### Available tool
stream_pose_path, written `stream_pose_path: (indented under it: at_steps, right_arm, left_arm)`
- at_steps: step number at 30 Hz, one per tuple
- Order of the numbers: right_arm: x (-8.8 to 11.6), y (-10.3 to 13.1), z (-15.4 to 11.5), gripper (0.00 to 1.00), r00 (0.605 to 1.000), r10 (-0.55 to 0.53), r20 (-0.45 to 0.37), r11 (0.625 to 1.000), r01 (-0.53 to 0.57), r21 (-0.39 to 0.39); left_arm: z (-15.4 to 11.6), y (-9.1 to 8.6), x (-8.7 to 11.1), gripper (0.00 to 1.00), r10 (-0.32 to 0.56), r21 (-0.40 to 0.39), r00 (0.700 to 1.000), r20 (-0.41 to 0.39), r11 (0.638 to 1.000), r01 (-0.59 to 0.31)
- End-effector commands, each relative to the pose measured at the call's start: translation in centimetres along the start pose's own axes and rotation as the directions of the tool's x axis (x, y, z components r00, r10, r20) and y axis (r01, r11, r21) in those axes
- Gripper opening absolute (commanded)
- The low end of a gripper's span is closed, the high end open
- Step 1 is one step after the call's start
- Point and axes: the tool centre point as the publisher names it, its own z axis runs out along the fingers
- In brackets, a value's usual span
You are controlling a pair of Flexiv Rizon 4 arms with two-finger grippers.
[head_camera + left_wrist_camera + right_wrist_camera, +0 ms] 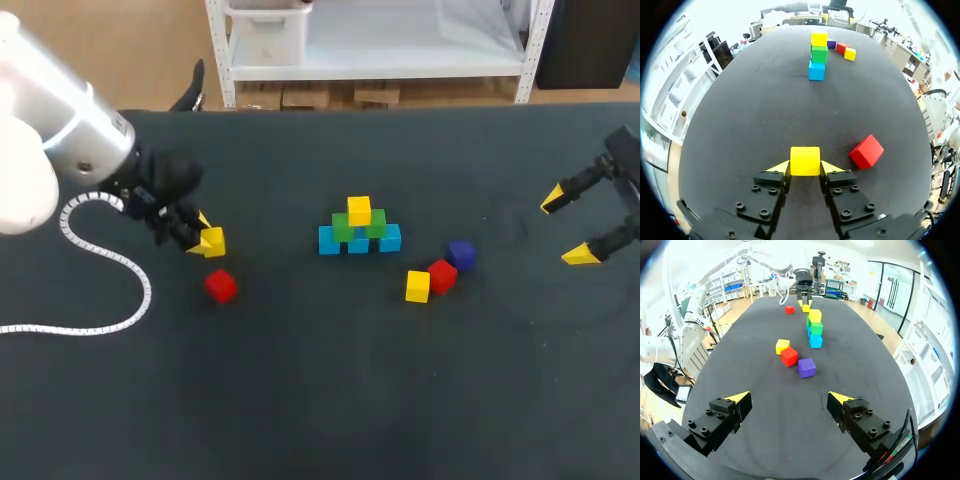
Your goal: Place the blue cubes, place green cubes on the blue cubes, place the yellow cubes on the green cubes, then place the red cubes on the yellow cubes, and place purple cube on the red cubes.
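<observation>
While the dark tabletop (320,400) is carrying the half-built pyramid of blue, green and yellow cubes (358,232) at mid-frame, the right hand (566,228) is hanging apart at the right edge and the left hand (208,241), middle left, is clamping a small rigid yellow cube (805,160) by opposite flat faces, probably light and slick.

**A robotics laboratory bench.** In the head view you see a table (320,400) covered in plain black matting that fills most of the frame. A white and silver left arm (60,130) enters at the upper left. Its coiled white cable (147,288) trails across the lower left. The black right arm (625,155) enters at the right edge. At the centre, plain coloured cubes (358,230) stand stacked, with others loose beside them, all uniform test blocks.
</observation>
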Motion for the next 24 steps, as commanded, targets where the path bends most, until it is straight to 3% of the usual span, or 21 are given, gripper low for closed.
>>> stream_pose_path:
  at_steps: [1, 10, 18, 24]
  right_arm:
    - [0.0, 0.0, 0.0, 1.00, 1.000, -0.001, 0.002, 1.000, 0.001, 0.000]
    - [0.0, 0.0, 0.0, 1.00, 1.000, -0.001, 0.002, 1.000, 0.001, 0.000]
    - [0.0, 0.0, 0.0, 1.00, 1.000, -0.001, 0.002, 1.000, 0.001, 0.000]
    - [0.0, 0.0, 0.0, 1.00, 1.000, -0.001, 0.002, 1.000, 0.001, 0.000]
  left_arm:
    - [-1.2, -0.1, -0.6, 0.00, 0.014, -0.003, 1.000, 0.007, 1.000, -0.014]
    - [-3.9, 0.3, -4.5, 0.00, 0.128, 0.025, 0.992, -0.005, 0.991, -0.128]
    - [-4.9, 1.0, -7.6, 0.00, 0.101, 0.041, 0.995, -0.007, 0.994, -0.101]
    - [-4.2, 1.0, -11.8, 0.00, 0.094, 0.019, 0.996, 0.003, 0.995, -0.094]
